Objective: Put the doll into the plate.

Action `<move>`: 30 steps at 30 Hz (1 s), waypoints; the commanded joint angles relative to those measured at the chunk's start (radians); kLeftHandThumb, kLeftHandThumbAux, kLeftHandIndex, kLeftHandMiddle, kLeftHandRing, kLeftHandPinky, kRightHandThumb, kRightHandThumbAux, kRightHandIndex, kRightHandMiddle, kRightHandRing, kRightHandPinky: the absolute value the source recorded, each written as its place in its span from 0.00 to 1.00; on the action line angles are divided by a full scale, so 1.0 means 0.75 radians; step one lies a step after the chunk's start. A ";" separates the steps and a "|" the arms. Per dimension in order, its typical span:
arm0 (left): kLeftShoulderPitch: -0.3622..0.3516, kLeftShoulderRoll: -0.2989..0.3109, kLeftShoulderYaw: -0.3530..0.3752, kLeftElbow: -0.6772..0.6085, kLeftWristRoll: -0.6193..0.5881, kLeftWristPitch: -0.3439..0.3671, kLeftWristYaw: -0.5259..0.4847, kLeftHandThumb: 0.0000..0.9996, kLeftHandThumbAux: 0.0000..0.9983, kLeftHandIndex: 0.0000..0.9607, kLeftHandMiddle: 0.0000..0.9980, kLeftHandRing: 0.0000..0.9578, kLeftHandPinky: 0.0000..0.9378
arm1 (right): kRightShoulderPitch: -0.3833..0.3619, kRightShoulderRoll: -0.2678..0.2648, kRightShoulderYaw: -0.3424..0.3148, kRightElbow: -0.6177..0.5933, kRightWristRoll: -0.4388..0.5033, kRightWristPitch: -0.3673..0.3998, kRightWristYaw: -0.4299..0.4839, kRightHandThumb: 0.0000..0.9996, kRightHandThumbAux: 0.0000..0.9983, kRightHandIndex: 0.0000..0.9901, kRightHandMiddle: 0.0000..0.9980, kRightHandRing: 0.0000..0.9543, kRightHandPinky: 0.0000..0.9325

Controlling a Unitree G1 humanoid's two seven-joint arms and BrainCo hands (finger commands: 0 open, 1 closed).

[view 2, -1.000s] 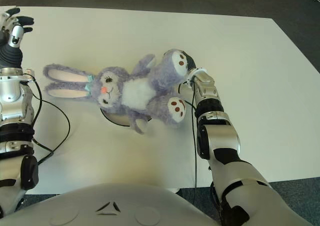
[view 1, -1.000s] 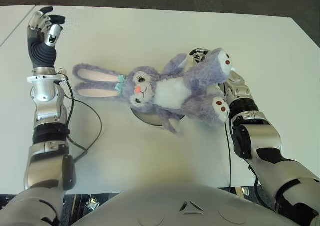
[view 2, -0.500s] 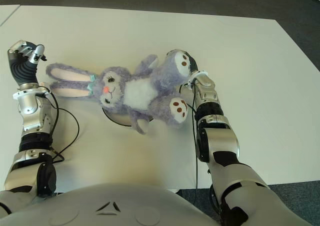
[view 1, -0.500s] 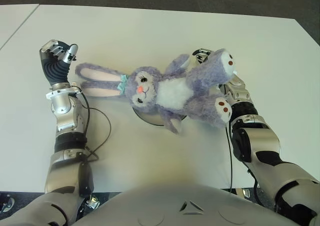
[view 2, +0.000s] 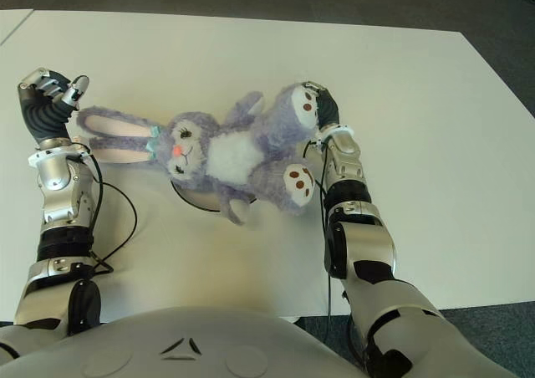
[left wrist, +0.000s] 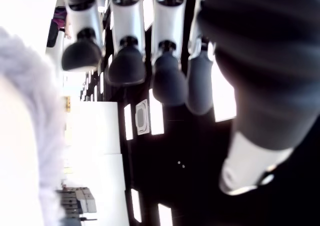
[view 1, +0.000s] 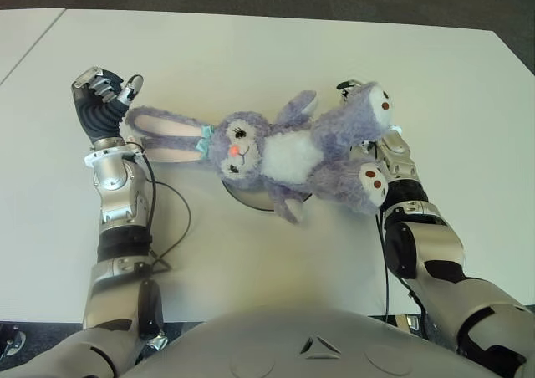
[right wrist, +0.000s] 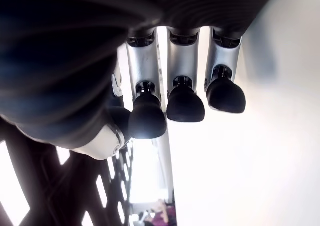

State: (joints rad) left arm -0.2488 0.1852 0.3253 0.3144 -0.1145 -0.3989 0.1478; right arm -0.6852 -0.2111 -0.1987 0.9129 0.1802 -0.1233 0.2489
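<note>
A: From the left eye view, where does the doll lie?

B: The purple rabbit doll [view 1: 284, 152] sprawls face up near the middle of the white counter [view 1: 251, 52], its torso over a round plate [view 1: 251, 198] that shows only as a dark rim beneath it. Its long ears point toward the counter's left edge, its feet toward the right edge.

A: And the hands?

B: The left hand [view 1: 100, 102] stands upright just beside the ear tips, on the left-edge side. The right hand [view 1: 368, 102] is mostly hidden behind the doll's upper foot.

A: Does the right eye view add anything?

B: It shows the right hand's dark fingers [view 2: 326, 106] beside that foot, close against the fur; a black cable [view 2: 117, 227] loops on the counter by the left forearm.

A: The left wrist view?

B: The left hand's fingers [left wrist: 125, 66] are curled shut around empty air, with grey fur at the frame's side.

A: The right wrist view?

B: Three fingertips [right wrist: 185, 103] hover relaxed over the pale counter, grasping nothing.
</note>
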 commanded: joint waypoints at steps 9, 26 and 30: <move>0.140 -0.094 -0.060 -0.097 0.022 0.126 0.028 0.36 0.82 0.73 0.85 0.90 0.91 | 0.051 -0.020 -0.085 0.073 0.027 -0.010 -0.082 0.69 0.73 0.44 0.85 0.88 0.85; 0.166 -0.132 -0.068 -0.102 -0.001 0.159 0.040 0.43 0.80 0.80 0.88 0.93 0.94 | 0.010 -0.055 -0.166 0.124 0.053 -0.036 -0.164 0.70 0.73 0.44 0.84 0.86 0.86; 0.169 -0.138 -0.068 -0.095 -0.004 0.159 0.046 0.43 0.80 0.81 0.88 0.93 0.94 | 0.013 -0.061 -0.178 0.115 0.059 -0.030 -0.175 0.70 0.72 0.44 0.84 0.86 0.86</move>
State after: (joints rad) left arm -0.2012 0.1550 0.2835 0.2125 -0.1115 -0.2986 0.1665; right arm -0.6979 -0.2579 -0.3207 0.9777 0.2125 -0.1756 0.1339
